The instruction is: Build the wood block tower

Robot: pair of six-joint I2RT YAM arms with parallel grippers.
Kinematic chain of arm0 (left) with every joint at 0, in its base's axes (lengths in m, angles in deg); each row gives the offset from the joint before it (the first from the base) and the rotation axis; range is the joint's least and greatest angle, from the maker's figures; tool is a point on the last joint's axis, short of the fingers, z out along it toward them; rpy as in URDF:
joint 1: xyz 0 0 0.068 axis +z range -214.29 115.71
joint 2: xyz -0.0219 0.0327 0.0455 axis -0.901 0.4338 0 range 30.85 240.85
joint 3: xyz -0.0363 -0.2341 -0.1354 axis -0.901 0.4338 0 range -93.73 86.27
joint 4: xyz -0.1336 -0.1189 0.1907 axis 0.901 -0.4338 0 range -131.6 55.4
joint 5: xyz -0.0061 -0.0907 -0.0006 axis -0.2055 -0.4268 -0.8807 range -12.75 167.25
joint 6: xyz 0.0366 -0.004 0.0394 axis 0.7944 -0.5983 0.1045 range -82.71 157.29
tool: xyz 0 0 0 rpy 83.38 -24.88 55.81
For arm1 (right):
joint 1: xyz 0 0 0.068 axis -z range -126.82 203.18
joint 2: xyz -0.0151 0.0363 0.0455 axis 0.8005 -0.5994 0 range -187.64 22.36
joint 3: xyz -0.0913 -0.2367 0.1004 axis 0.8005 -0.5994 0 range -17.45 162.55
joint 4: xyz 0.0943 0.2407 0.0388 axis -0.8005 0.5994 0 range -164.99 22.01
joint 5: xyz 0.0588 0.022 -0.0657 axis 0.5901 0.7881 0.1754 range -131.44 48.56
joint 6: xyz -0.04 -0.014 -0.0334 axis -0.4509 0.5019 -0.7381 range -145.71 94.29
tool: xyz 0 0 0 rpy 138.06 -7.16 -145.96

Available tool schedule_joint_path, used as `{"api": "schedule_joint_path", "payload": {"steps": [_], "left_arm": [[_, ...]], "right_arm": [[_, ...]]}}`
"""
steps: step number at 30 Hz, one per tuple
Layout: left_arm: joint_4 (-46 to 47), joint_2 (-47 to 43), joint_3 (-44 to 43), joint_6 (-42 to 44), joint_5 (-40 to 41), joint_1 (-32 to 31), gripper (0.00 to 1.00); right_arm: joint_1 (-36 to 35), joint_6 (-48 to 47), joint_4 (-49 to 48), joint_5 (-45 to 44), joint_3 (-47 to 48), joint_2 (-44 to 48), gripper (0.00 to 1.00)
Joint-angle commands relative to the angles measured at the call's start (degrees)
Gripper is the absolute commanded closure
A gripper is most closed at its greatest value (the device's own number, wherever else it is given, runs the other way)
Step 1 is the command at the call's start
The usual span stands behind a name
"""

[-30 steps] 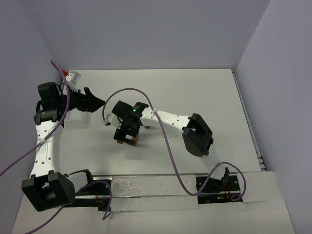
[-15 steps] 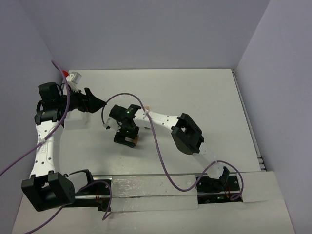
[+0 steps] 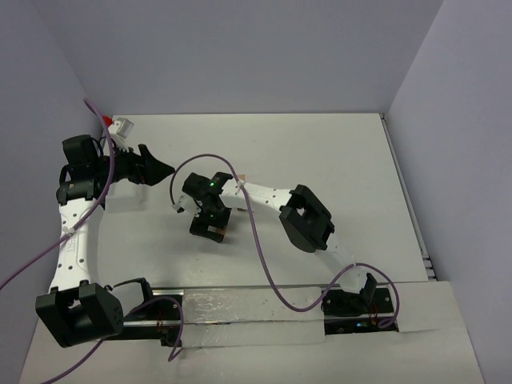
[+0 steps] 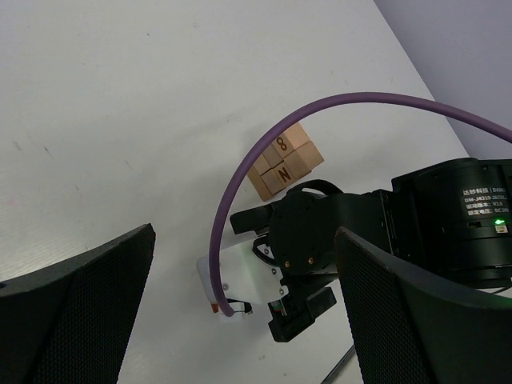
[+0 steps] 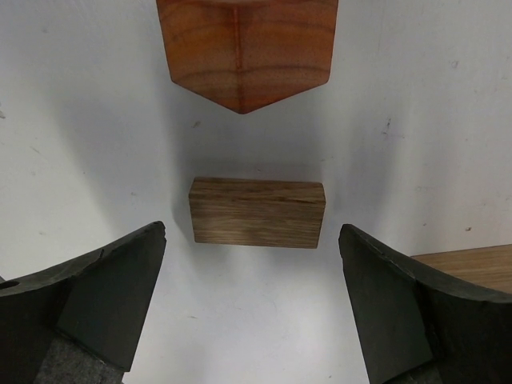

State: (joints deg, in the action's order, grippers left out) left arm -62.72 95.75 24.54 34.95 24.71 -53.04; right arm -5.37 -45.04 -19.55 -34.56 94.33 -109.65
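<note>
My right gripper (image 3: 210, 226) points down at the table, open and empty. In the right wrist view its fingers (image 5: 96, 296) stand wide on either side of a flat brown cuboid (image 5: 258, 212), not touching it. A reddish-brown block (image 5: 244, 48) lies just beyond it, and the corner of a tan block (image 5: 472, 268) shows at the right edge. A cluster of light tan cubes marked 8 and N (image 4: 284, 160) lies behind the right gripper (image 4: 320, 264). My left gripper (image 3: 158, 170) hovers open and empty at the left. No upright tower shows.
A purple cable (image 4: 240, 184) loops from the right wrist across the left wrist view. The right arm's elbow (image 3: 308, 218) sits over the table's middle. A white connector with a red tip (image 3: 120, 126) sits on the left gripper. Walls enclose the table.
My right arm's elbow has drawn in to the left and its gripper has shifted slightly over the blocks, still open. The left arm has not moved.
</note>
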Motion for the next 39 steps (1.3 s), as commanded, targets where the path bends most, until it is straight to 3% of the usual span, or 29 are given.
{"api": "schedule_joint_path", "payload": {"steps": [1, 8, 16, 22, 26, 31, 39], "left_arm": [[0.4, -0.5, -0.3, -0.2, -1.7, 0.5, 0.01], [0.4, -0.3, -0.3, -0.3, -1.6, 0.6, 0.01], [0.6, -0.2, -0.2, -0.4, -1.5, 0.8, 0.01], [0.2, -0.5, -0.3, -0.2, -1.3, 1.0, 0.01], [0.4, -0.7, -0.3, -0.8, -2.4, 2.0, 0.01], [0.5, 2.4, -1.0, -2.4, -10.7, 7.4, 0.01], [-0.2, 2.2, -1.7, -2.1, -11.0, 8.3, 0.01]], "right_arm": [[0.4, -0.6, -1.9, 0.7, -1.9, 0.4, 0.06], [0.4, -0.8, -3.0, 0.6, -2.5, 0.3, 0.1], [0.4, -0.5, -4.8, -0.5, -3.0, 1.5, 0.24], [0.3, -0.4, -4.8, -0.5, -2.9, 2.9, 0.42], [0.3, -1.5, -2.7, 1.9, -3.0, 6.4, 0.49], [0.2, -4.8, -1.1, 7.5, -8.8, 15.9, 0.54], [1.2, -14.3, 5.8, 12.5, -12.8, 27.9, 0.56]]}}
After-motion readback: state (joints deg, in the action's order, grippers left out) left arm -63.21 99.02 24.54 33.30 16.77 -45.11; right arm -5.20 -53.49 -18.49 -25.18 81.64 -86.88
